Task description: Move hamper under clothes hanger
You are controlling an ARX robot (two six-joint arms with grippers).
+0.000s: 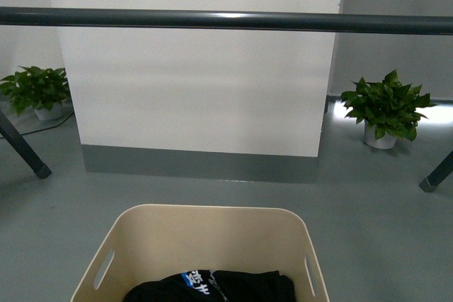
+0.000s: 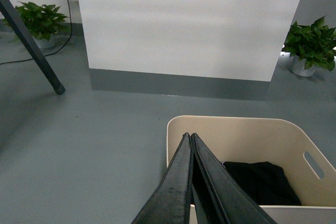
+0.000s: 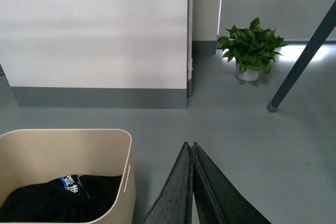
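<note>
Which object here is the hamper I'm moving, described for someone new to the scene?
Start at the wide white wall panel straight ahead, then drop to the grey floor in front of it. The hamper is the beige tub with rounded corners and slot handles, holding dark clothing; the potted plants stand far off at the sides.

Beige smooth plastic hamper (image 1: 205, 238) is sitting upright on the grey floor, a rectangular tub with rounded corners and tapered sides, open top facing up. Slot handles are showing in both short ends. A black garment with a blue-and-white patch is lying crumpled in its bottom.

Dark grey metal clothes hanger (image 1: 226, 20) is standing beyond the hamper, its long round horizontal bar running level and high above the hamper's far rim. Its splayed legs are angling down to the floor well out to either side of the hamper.
</note>
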